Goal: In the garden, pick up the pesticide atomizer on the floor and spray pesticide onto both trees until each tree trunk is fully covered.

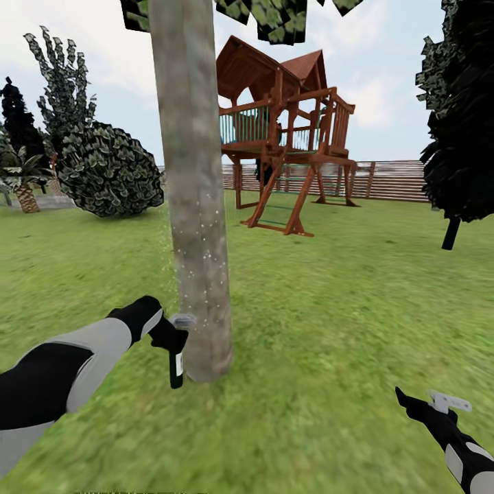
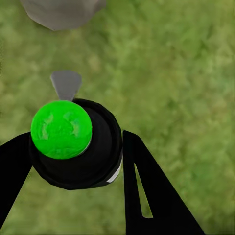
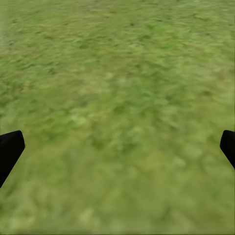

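Nearest, right gripper [image 1: 412, 401] low over the grass [image 1: 329, 329], jaws wide apart, nothing between them per the right wrist view. Next, left gripper [image 1: 173, 337] clamped on the pesticide atomizer [image 1: 177, 362], held upright just beside the tree trunk [image 1: 195, 206]; pale specks on the bark, possibly spray. From the left wrist view, green cap [image 2: 61, 129] and grey nozzle [image 2: 66, 84] atop the sprayer. Beyond, bush [image 1: 110, 171], wooden playhouse [image 1: 288, 130], slatted fence [image 1: 398, 180].

You've got the tree trunk [image 1: 195, 206] near centre-left, pesticide atomizer [image 1: 177, 357] just left of its base, playhouse [image 1: 288, 130] just right of centre behind, bush [image 1: 110, 171] far left.
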Controlling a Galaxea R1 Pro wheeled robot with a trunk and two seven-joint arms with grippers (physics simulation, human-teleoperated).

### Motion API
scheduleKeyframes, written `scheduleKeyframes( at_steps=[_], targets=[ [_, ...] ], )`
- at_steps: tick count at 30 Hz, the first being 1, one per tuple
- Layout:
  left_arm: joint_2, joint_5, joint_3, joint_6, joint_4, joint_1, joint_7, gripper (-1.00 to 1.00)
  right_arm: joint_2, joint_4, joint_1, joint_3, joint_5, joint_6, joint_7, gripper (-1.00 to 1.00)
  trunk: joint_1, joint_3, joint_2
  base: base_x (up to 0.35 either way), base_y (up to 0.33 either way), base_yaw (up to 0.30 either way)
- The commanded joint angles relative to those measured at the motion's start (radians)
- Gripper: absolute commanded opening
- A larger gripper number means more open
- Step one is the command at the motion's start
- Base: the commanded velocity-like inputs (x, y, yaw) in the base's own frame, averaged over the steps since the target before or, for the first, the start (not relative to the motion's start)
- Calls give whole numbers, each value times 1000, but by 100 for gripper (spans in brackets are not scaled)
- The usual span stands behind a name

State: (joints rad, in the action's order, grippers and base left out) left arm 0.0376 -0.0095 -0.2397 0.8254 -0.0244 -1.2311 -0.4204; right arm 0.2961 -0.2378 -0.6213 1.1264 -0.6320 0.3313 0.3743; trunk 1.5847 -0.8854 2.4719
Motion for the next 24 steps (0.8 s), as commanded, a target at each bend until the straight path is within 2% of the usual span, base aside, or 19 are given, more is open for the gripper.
scheduleKeyframes(
  at_steps=[1, 7, 9, 15, 20, 24],
  targets=[
    [0, 0, 0, -6, 0, 6, 0, -100, 0, 0, 0, 0, 0, 0, 0, 100, 0, 0, 0, 0, 0, 243],
    [-2, 1, 0, -106, 0, 62, 0, -100, 0, 0, 0, 0, 0, 0, 0, 100, 0, 0, 0, 0, -18, 254],
    [-5, 4, 0, -173, 0, 72, 0, -100, 0, -1, 0, 0, 0, 0, 1, 100, 0, 0, 0, 0, -242, 236],
    [-3, 6, 2, -257, 0, 102, 0, -100, 0, -1, 0, 0, 0, 0, 1, 100, 0, 0, 0, -50, -310, 81],
    [-2, 7, 3, -282, 0, 105, 0, -100, 0, 0, 0, 0, 0, 0, 2, 100, 0, 0, 0, -119, -317, 11],
    [-3, 9, 3, -282, 0, 106, 0, -100, 0, 0, 0, 0, 0, 0, 2, 100, 0, 0, 0, -122, -310, 207]
  ],
)
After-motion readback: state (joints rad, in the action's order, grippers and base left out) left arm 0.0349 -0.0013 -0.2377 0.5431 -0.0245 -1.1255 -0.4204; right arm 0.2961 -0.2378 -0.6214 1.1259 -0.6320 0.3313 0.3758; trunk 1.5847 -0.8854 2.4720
